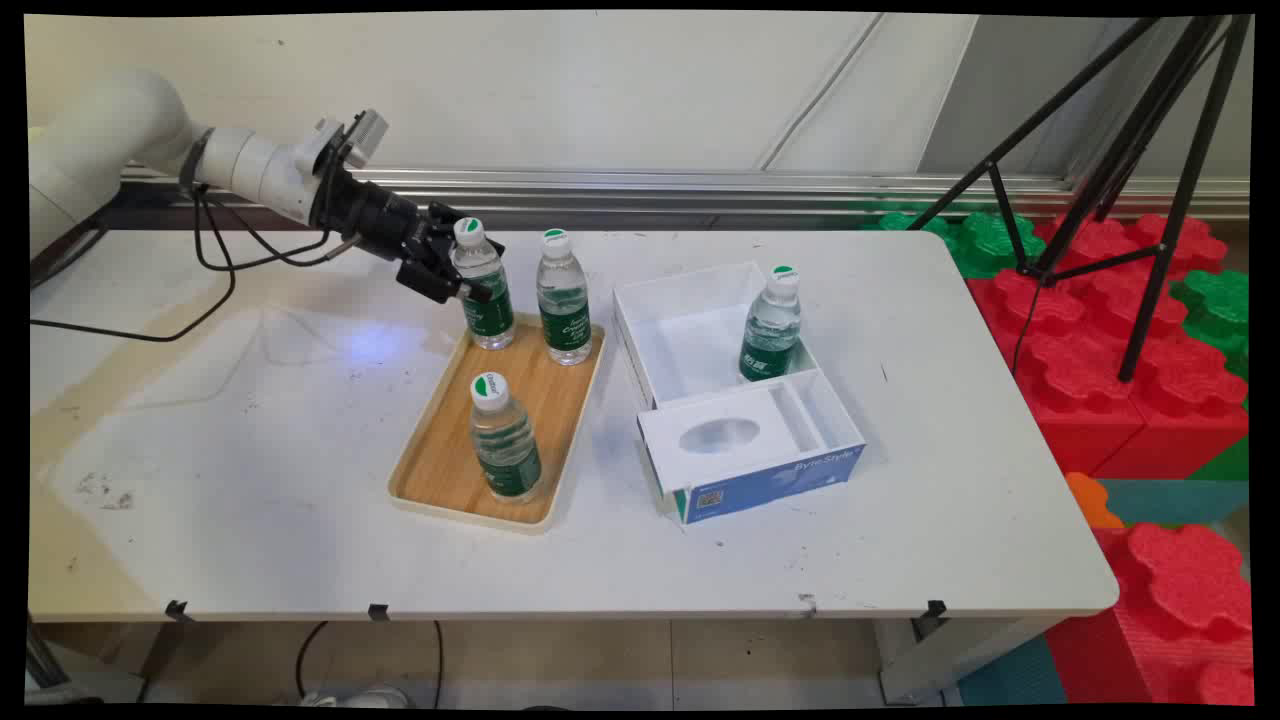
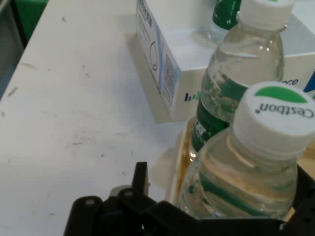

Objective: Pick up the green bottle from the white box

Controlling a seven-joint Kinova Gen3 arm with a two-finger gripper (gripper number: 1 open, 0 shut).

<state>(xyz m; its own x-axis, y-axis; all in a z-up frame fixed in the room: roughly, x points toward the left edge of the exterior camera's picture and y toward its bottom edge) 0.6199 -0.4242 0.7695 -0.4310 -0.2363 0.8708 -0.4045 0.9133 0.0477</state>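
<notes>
— Bright enough?
— Yes, even light from overhead; the table [image 1: 250, 450] looks pale and flat.
— Shadows?
— Soft and short: a faint one left of the box [image 1: 750, 440], another along the tray [image 1: 440, 470] rim.
— Glare?
— Small glints on the bottles [image 1: 563, 300]; in the hand view the nearest cap [image 2: 275, 115] is almost washed white.

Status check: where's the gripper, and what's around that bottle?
Gripper around far-left bottle on wooden tray; fingers open. Second bottle close on its right, third at tray's near end. Fourth bottle in white box.
</notes>
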